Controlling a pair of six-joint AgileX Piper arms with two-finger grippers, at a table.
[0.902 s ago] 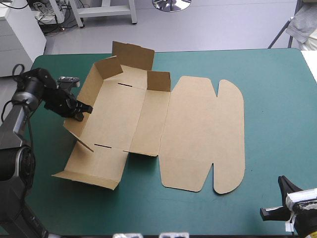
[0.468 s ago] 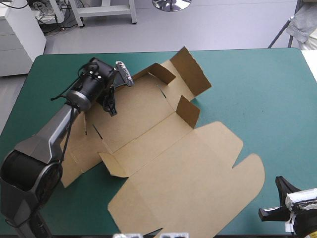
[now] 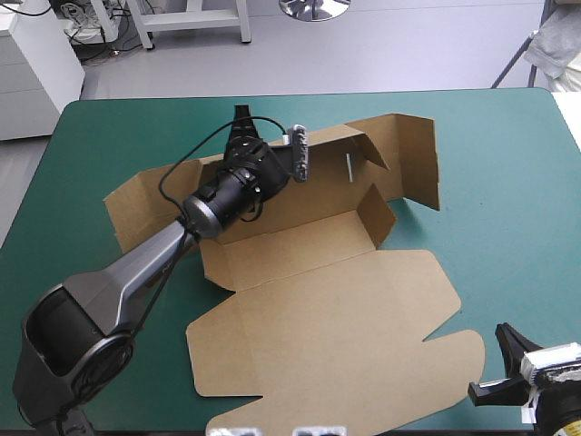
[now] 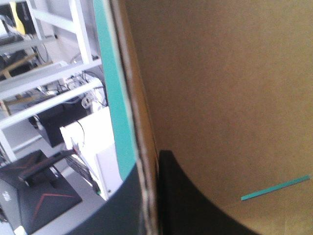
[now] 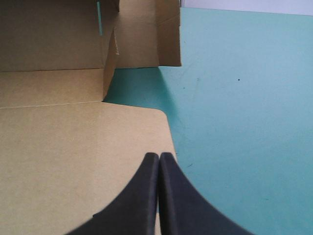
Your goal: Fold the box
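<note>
The brown box [image 3: 309,241] lies turned at an angle on the teal-green table [image 3: 508,209]. Its lid [image 3: 336,336] is flat toward the near edge, and its far wall [image 3: 363,150] and end flaps are raised. My left arm reaches over the box, and my left gripper [image 3: 245,127] is at the far wall's top edge. In the left wrist view the board's edge [image 4: 142,122] runs down between the black fingers [image 4: 186,200], so the left gripper [image 4: 150,196] is shut on it. My right gripper [image 3: 522,368] [image 5: 159,159] is shut on nothing at the near right corner, beside the lid [image 5: 73,156].
Bare teal-green cover [image 5: 244,98] stretches to the right of the box up to the table's right edge. One flap [image 3: 136,204] lies out toward the left side. Beyond the far edge are shelving and floor.
The left gripper has swung from the table's left side toward the far middle, dragging the box with it. The box has turned clockwise, its lid now toward the near edge. The right gripper has stayed put.
</note>
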